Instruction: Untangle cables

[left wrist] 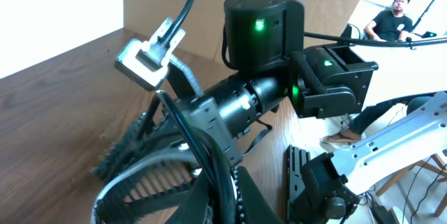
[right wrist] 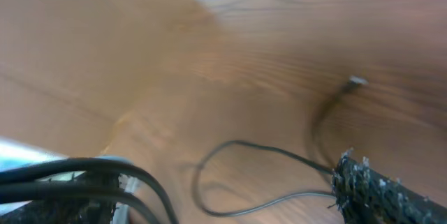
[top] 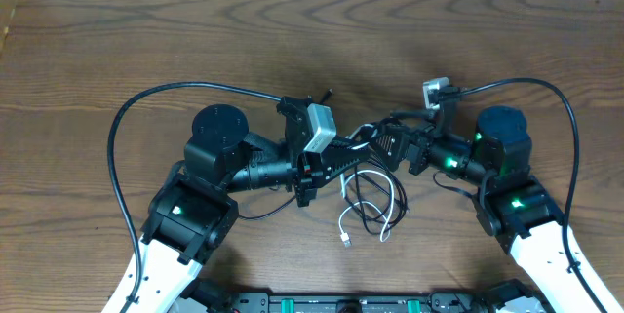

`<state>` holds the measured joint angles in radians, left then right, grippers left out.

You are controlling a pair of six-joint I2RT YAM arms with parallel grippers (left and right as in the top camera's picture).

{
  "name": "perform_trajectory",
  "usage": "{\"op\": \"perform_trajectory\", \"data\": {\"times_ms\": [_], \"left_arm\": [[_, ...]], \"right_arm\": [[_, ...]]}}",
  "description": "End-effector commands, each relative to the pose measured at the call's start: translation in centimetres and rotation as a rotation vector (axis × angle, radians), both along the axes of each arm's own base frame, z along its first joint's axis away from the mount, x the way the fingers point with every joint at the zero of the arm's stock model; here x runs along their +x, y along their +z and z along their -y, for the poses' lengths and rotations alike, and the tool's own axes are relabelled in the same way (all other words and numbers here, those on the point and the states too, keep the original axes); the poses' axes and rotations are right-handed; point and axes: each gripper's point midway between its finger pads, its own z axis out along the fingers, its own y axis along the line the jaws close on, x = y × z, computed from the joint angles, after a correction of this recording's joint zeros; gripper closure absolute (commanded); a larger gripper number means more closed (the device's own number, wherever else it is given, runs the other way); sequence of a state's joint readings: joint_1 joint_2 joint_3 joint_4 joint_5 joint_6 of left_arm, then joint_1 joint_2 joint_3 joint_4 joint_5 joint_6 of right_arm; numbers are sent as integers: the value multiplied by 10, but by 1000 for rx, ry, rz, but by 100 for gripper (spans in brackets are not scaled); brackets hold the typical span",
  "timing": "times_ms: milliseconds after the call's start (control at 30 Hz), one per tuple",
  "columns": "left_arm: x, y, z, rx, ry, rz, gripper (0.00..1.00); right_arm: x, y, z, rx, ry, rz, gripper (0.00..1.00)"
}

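Lying tangled on table: black cable; white cable

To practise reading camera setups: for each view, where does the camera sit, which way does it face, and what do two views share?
Overhead: above the table, looking straight down; left arm and right arm flank the cables.
Left wrist: on the left arm, facing the right arm; own dark fingers show below.
Right wrist: low, blurred, facing the table and a thin black cable; two fingers show.
Shared: the right arm's grey camera box, overhead and left wrist.
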<state>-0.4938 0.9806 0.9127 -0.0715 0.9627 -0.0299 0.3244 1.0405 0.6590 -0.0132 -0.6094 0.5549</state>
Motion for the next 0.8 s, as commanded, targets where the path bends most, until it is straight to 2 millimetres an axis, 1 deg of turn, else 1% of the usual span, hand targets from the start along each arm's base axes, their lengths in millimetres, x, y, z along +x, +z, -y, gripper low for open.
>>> {"op": "perform_trajectory", "data": {"times_ms": [0, 67, 233, 333, 467, 633, 767], "left_arm": [[-6, 6, 0, -15, -24, 6, 92], [-6, 6, 0, -15, -23, 6, 93], [-4, 6, -1, -15, -16, 8, 92], [4, 5, -4, -10, 21, 9, 92], [21, 3, -12, 3, 113, 15, 92], [36, 1, -22, 13, 191, 17, 92], [48, 1, -34, 13, 240, 17, 92]], "right_arm": [[23, -22, 27, -121, -207, -19, 6], [24, -27, 32, -140, -232, -35, 6], [22, -32, 37, -148, -238, -60, 6], [19, -35, 36, -150, -226, -78, 6], [7, -32, 22, -126, -113, -68, 6], [-1, -29, 13, -116, -36, -48, 6], [-14, -24, 2, -129, 106, 40, 5]]}}
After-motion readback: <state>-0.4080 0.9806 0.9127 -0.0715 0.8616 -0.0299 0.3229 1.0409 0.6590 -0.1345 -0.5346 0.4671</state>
